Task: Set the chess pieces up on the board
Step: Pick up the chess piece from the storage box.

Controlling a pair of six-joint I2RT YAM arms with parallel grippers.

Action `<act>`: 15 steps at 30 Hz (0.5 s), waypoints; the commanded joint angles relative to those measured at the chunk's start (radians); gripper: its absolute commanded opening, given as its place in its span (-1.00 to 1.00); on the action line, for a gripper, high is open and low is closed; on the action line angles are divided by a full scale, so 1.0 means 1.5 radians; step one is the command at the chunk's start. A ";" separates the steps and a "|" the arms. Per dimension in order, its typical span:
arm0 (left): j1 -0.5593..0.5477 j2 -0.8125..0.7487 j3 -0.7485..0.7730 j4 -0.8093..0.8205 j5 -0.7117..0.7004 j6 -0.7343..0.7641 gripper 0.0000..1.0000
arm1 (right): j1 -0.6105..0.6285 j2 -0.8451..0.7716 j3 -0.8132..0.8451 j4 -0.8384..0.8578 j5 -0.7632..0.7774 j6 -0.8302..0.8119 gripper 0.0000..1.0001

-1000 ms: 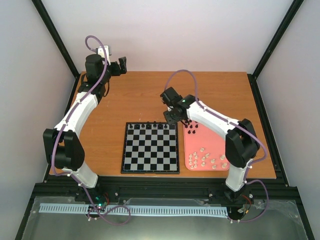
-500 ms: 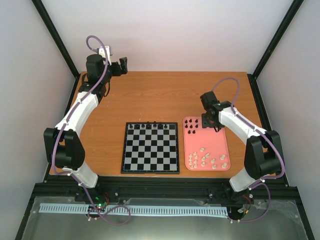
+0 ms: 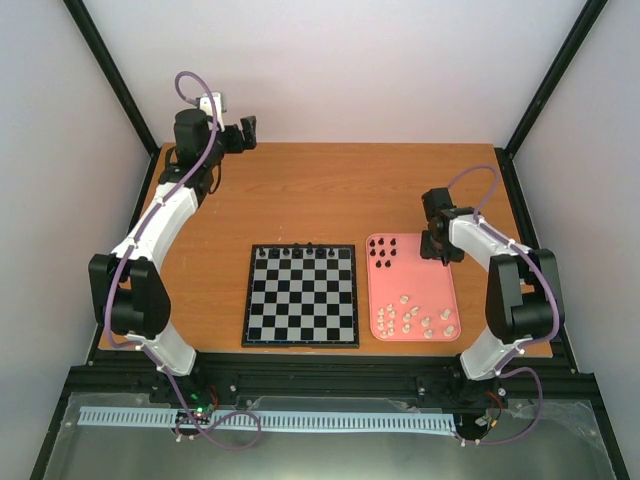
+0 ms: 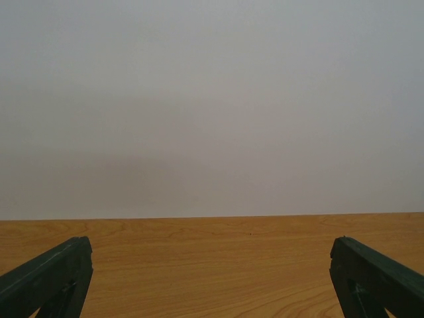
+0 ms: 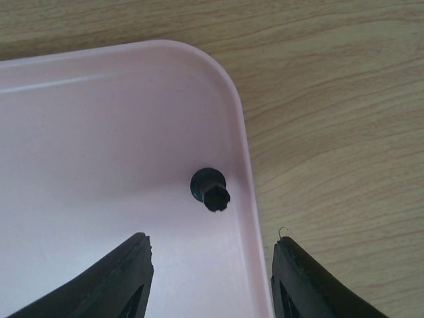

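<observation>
The board lies mid-table with several black chess pieces standing along its far row. To its right a pink tray holds a few more black pieces at its far left corner and several cream-white pieces at its near end. My right gripper hovers over the tray's far right corner. In the right wrist view it is open and empty, a little short of one upright black piece beside the tray rim. My left gripper hangs open at the far left corner.
The left wrist view takes in only wooden tabletop, a pale wall and the two spread fingertips. Black frame posts stand at the table's corners. Bare wood stretches beyond the board and tray.
My right arm has swung from the board's far right corner across to the tray's far right corner. The left arm has stayed still.
</observation>
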 commanded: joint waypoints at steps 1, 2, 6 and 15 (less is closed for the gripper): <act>-0.003 0.001 0.033 0.001 -0.002 0.009 0.99 | -0.014 0.033 0.007 0.042 -0.015 -0.006 0.15; -0.003 0.001 0.033 0.001 -0.001 0.009 1.00 | -0.015 0.040 0.010 0.044 -0.014 -0.007 0.14; -0.003 0.003 0.034 0.001 -0.002 0.009 0.99 | -0.026 0.055 0.018 0.056 -0.018 -0.015 0.04; -0.003 0.011 0.041 -0.001 -0.003 0.010 0.99 | -0.038 0.068 0.024 0.067 -0.037 -0.021 -0.17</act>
